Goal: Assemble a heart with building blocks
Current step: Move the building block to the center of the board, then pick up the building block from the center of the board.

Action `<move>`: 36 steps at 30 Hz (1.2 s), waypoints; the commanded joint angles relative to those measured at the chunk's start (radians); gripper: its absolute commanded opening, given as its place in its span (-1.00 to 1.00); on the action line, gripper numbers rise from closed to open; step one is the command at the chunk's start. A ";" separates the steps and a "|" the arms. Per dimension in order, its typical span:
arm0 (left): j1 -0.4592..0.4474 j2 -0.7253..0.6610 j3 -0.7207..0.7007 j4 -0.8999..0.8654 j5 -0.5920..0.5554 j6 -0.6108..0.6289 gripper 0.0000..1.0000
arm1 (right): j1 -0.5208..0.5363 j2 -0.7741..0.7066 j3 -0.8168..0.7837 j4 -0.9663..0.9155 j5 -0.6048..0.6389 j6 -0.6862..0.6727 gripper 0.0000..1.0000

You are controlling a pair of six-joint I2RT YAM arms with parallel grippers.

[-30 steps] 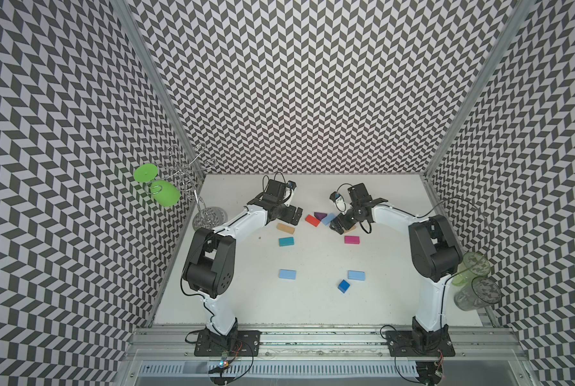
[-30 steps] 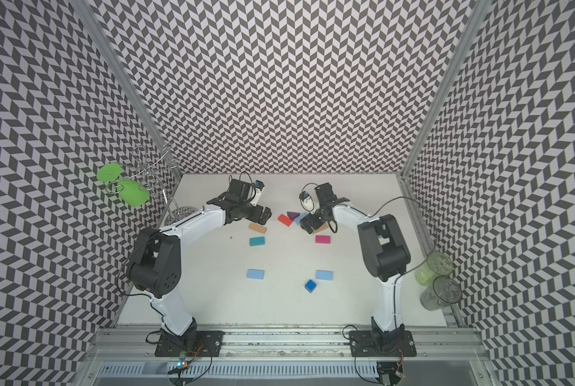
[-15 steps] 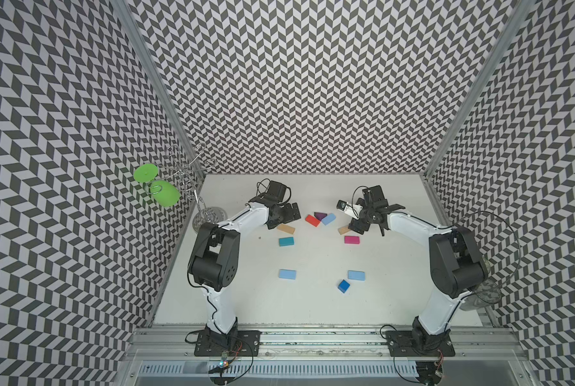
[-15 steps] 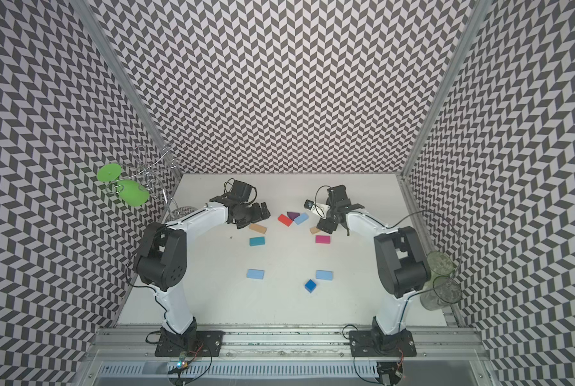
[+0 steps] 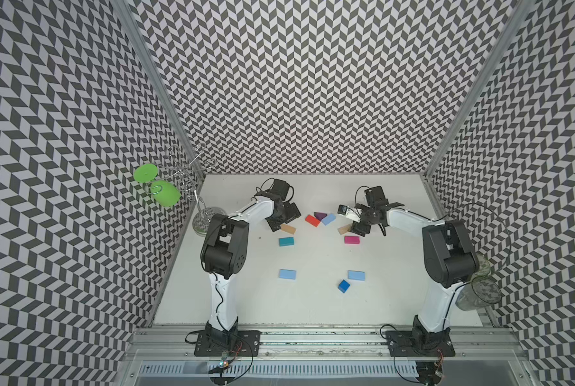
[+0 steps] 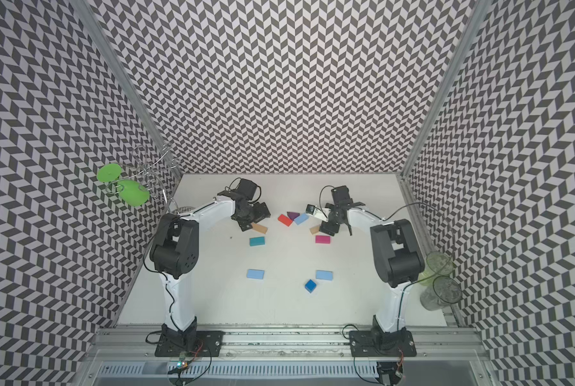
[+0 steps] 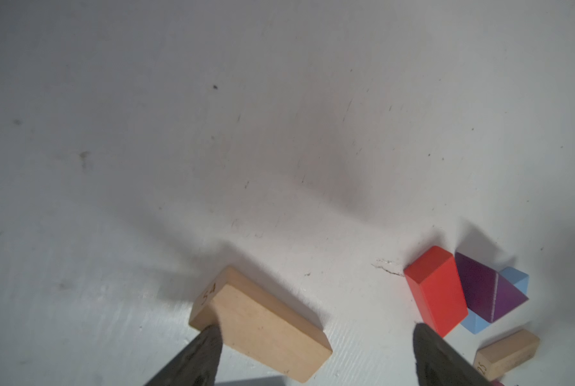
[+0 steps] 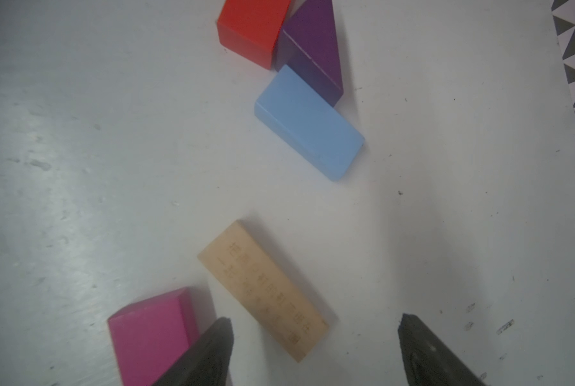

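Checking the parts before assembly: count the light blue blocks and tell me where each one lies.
3. One light blue block touches the purple triangle; another lies alone, nearer than the teal block; the third lies beside the dark blue cube. More may be hidden.

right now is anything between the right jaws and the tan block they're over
Nothing visible: the tan block lies bare, its near end between the open right jaws. The magenta block sits close outside one jaw.
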 commanded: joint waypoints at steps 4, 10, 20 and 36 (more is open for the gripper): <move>-0.029 0.029 -0.008 -0.085 -0.010 -0.021 0.79 | -0.015 0.064 0.022 -0.040 -0.122 -0.029 0.51; -0.049 0.028 0.000 -0.128 -0.059 -0.009 0.79 | -0.014 0.086 -0.003 -0.023 -0.165 -0.036 0.49; -0.060 0.070 0.046 -0.160 -0.095 0.013 0.68 | -0.011 0.131 0.027 -0.036 -0.172 -0.032 0.28; -0.066 0.053 -0.067 -0.090 -0.150 0.207 -0.09 | 0.012 0.100 -0.014 -0.033 -0.116 0.020 -0.63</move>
